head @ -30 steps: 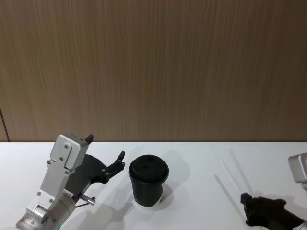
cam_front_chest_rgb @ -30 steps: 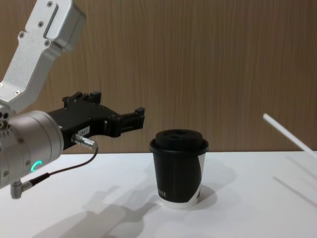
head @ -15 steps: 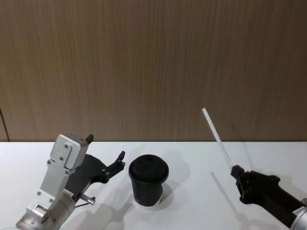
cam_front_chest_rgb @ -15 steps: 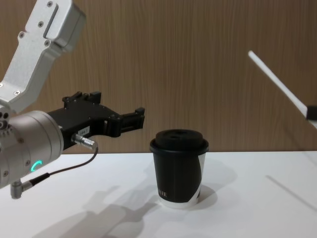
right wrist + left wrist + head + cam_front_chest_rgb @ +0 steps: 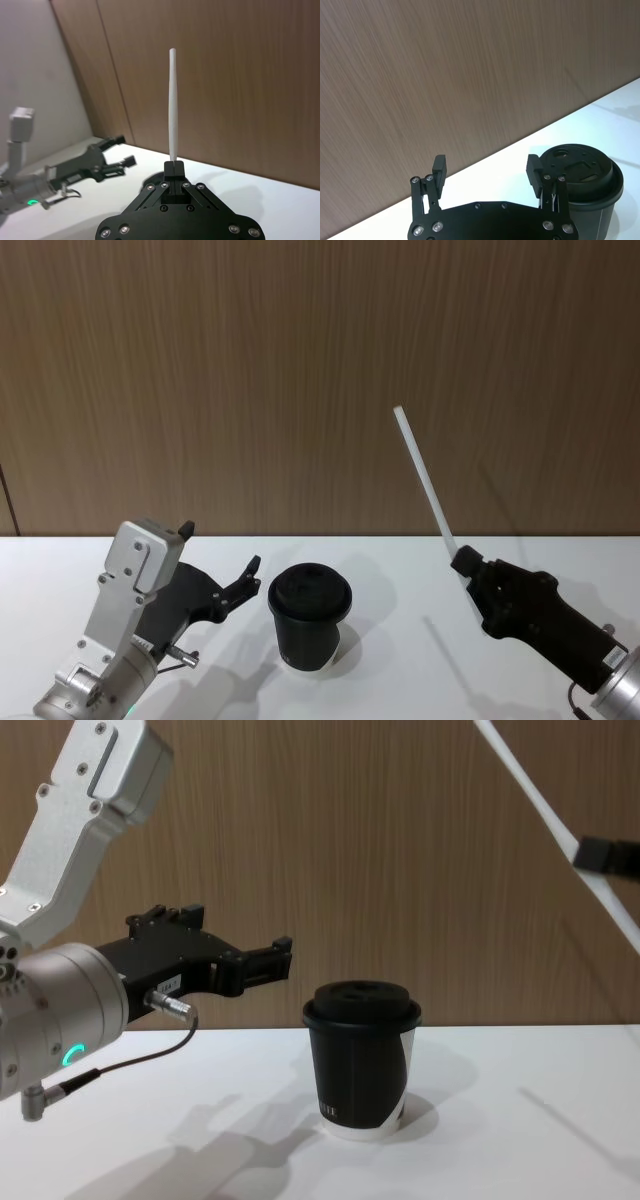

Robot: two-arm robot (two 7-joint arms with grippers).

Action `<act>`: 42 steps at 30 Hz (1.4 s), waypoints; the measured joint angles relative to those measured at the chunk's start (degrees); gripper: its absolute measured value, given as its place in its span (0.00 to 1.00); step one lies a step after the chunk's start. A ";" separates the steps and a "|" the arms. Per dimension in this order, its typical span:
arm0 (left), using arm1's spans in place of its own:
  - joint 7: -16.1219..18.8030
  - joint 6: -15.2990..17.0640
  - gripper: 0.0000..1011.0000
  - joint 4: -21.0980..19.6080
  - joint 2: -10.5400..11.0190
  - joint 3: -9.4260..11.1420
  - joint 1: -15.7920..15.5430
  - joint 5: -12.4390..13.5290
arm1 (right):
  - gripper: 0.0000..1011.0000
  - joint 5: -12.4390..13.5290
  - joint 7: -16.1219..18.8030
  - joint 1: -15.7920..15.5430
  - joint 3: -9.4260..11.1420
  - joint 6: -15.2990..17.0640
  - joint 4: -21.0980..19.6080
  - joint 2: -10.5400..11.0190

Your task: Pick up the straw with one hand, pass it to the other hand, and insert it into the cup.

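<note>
While the right gripper (image 5: 174, 168) is holding its two black fingers pressed together on the straw (image 5: 425, 480), it is keeping the straw lifted in the air, well clear of the white table (image 5: 560, 555). The straw is showing as a thin, straight, plain white tube with no bend or marking. In the head view it is leaning, with its free upper end pointing up and toward the robot's left, in front of the brown wood-grain wall (image 5: 300, 360). In the chest view the fingers are gripping it partway along its length: the longer section is rising above the fingers, and a shorter section is running down past them toward the right edge of that view. The straw is sitting to the right of the cup (image 5: 362, 1060), higher than its lid and apart from it.

The cup is standing upright on the table between the two arms. It is black with a black domed lid, a white wedge on its side and a pale bottom rim.

The left gripper (image 5: 486, 165) is hovering just beside the cup on its left, fingers spread wide apart and gripping nothing. A green ring (image 5: 68, 1055) is glowing on its silver wrist.
</note>
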 joint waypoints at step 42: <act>0.00 0.00 0.99 0.00 0.00 0.00 0.00 0.00 | 0.00 17.26 14.80 1.15 -7.00 1.26 2.54 -3.67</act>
